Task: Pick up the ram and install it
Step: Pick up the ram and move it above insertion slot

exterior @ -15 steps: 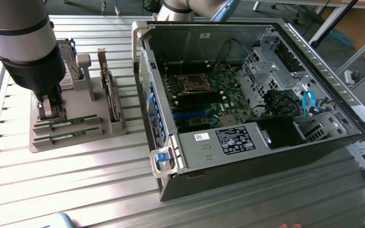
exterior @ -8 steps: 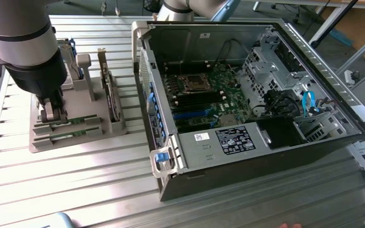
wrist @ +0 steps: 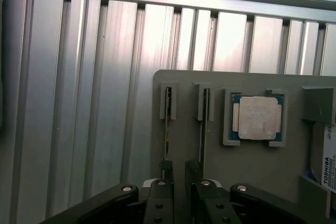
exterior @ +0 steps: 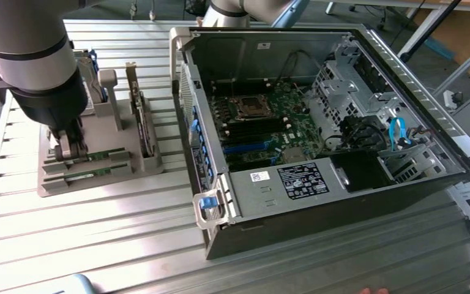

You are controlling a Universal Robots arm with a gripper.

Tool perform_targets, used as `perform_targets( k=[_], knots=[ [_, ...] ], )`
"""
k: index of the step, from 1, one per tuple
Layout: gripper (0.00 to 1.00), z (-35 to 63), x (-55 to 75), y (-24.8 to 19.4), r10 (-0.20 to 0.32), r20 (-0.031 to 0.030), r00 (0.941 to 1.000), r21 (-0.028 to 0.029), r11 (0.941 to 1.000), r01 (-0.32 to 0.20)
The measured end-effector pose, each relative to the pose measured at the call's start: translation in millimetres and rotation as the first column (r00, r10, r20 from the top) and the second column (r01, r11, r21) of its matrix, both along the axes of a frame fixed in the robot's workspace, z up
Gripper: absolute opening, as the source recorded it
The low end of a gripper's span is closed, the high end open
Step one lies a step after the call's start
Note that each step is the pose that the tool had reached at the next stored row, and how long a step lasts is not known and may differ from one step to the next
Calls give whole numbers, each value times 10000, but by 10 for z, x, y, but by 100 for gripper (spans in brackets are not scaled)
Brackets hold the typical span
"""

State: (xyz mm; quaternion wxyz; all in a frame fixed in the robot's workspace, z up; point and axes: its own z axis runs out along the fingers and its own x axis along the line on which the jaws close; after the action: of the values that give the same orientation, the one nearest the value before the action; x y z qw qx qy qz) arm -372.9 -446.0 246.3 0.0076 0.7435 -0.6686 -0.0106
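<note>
Two ram sticks stand on edge in slots of a grey holder (wrist: 189, 82). In the wrist view they appear as thin lines, one ram stick (wrist: 168, 124) beside the other (wrist: 203, 129). My gripper (wrist: 179, 179) hangs just above their near ends, open, with bare holder showing through the narrow gap between its dark fingers (wrist: 167, 179). In the exterior view the gripper (exterior: 70, 153) is low over the holder (exterior: 96, 187) at the left, next to a green ram stick (exterior: 98, 157). It holds nothing.
An open computer case (exterior: 218, 202) lies at the exterior view's right, its motherboard (exterior: 259, 131) exposed. On the holder are also a square silver processor (wrist: 257, 117), a hard drive (wrist: 328, 163) and an upright expansion card (exterior: 141, 116). Ribbed aluminium tabletop (exterior: 96, 245) surrounds them.
</note>
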Motion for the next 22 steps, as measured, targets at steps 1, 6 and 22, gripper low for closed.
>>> perform_targets(
  k=[1,6,22],
  knots=[
    [24,-7,0,0,0,0,10000,0,10000,0],
    [24,-13,0,0,0,-1,10000,-1,10000,0],
    [24,-18,117,-7,2,-5,10000,0,10000,-2]
  ],
)
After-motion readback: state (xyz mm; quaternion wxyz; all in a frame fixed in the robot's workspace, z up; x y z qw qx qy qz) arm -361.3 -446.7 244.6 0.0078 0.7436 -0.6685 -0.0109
